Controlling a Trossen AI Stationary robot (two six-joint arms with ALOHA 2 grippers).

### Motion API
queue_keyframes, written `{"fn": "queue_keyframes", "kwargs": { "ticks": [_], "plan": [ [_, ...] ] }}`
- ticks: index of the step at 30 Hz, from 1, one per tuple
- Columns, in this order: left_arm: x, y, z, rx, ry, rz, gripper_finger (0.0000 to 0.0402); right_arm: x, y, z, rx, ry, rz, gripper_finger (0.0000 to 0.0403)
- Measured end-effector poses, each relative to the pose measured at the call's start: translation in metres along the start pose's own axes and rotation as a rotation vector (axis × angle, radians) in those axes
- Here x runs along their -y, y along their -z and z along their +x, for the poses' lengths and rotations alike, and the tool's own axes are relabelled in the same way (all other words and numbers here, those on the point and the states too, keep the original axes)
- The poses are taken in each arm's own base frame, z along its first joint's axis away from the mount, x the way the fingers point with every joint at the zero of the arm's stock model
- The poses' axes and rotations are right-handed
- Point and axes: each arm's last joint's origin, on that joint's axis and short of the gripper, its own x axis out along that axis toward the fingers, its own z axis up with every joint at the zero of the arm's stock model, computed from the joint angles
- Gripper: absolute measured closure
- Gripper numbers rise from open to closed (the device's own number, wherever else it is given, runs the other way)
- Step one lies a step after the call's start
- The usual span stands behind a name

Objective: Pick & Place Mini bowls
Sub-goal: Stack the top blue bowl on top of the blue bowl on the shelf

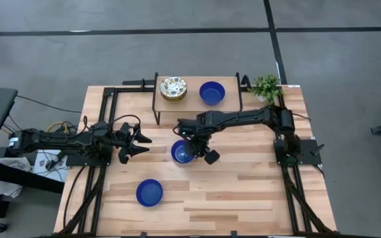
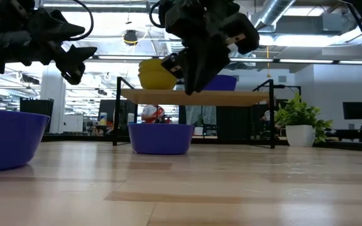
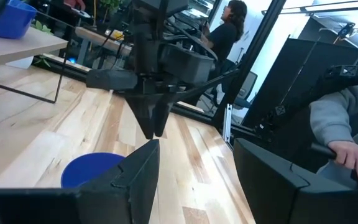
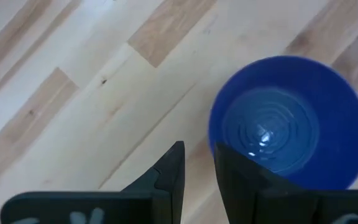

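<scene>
- Shelf [image 1: 197, 107] already carries a stack of floral bowls [image 1: 173, 88] and one blue bowl [image 1: 211, 92]
- Two blue bowls remain on the table [image 1: 243, 185]: middle bowl [image 1: 182, 152], near bowl [image 1: 149, 192]
- Right gripper [image 1: 202, 147] hovers over the middle bowl, fingers narrowly parted, empty
- Left gripper [image 1: 139, 145] waits about half open

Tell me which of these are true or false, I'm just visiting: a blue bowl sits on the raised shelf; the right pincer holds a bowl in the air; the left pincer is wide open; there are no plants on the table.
1. A blue bowl sits on the raised shelf: true.
2. The right pincer holds a bowl in the air: false; it hangs just above a blue bowl on the table, its fingers nearly together and holding nothing.
3. The left pincer is wide open: false; it is only about half open.
4. No plants: false; a potted plant stands at a corner.
</scene>
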Motion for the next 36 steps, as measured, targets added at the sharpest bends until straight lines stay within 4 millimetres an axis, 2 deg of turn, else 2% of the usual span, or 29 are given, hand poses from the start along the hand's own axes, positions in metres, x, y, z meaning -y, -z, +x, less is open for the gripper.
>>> {"fn": "queue_keyframes", "kwargs": {
  "ticks": [20, 29, 36],
  "plan": [
    [0.0, 0.0, 0.0, 0.0, 0.0, 0.002, 0.0198, -0.007, -0.015, 0.008, -0.056, 0.123, -0.137, 0.0326],
    [0.0, 0.0, 0.0, -0.004, -0.001, -0.005, 0.0198, -0.002, -0.008, 0.055, -0.218, 0.134, -0.095, 0.0326],
    [-0.001, 0.001, 0.001, -0.011, -0.005, -0.009, 0.0198, 0.0, -0.009, 0.057, -0.217, 0.157, -0.102, 0.0326]
  ]
}}
